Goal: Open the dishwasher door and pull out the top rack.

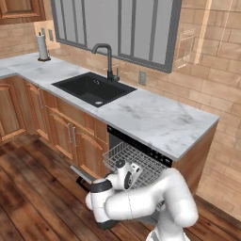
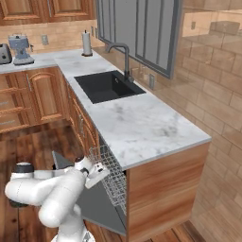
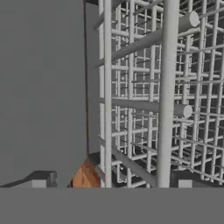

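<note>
We are seeing the dishwasher door (image 2: 97, 205) lying folded down at left, our gripper (image 3: 111, 183) standing spread open, one fingertip (image 3: 40, 182) against the door side, the other (image 3: 184, 183) inside the top rack (image 3: 166, 87), which is sticking out leftward from under the counter (image 2: 137, 127).

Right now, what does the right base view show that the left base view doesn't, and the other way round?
Right base view alone: a coffee machine and toaster on the far counter, and the dishwasher door lying fully open. Left base view alone: the black control strip under the counter edge, and the door's bar handle. Both share the sink, faucet, paper towel roll, and the top rack pulled partly out, with the hand at it.
</note>
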### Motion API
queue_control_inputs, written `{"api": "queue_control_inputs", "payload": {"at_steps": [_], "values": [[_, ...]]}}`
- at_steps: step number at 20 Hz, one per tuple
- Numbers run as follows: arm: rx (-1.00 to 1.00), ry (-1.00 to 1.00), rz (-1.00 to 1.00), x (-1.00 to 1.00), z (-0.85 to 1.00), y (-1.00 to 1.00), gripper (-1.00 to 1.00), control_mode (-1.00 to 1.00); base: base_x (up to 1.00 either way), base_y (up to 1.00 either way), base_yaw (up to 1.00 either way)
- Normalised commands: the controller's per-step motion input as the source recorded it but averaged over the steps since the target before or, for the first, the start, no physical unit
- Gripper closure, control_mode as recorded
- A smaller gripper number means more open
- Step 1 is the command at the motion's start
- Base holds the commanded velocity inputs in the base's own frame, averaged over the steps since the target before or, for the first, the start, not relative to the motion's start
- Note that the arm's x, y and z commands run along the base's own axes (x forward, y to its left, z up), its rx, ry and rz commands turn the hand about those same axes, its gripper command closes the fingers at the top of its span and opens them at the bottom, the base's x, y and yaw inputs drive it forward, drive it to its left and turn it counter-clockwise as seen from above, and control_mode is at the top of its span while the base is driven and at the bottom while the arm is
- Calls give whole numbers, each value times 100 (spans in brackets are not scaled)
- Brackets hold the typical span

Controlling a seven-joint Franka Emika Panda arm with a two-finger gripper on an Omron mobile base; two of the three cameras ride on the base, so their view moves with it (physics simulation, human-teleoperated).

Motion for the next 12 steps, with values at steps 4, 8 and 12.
{"api": "queue_control_inputs", "payload": {"at_steps": [4,8,12], "values": [[-1,1,0,-86,-86,67,-100,-100,0,0,0],[2,14,0,-42,-55,49,-100,-100,0,0,0],[6,21,0,-22,-41,39,-100,-100,0,0,0]]}}
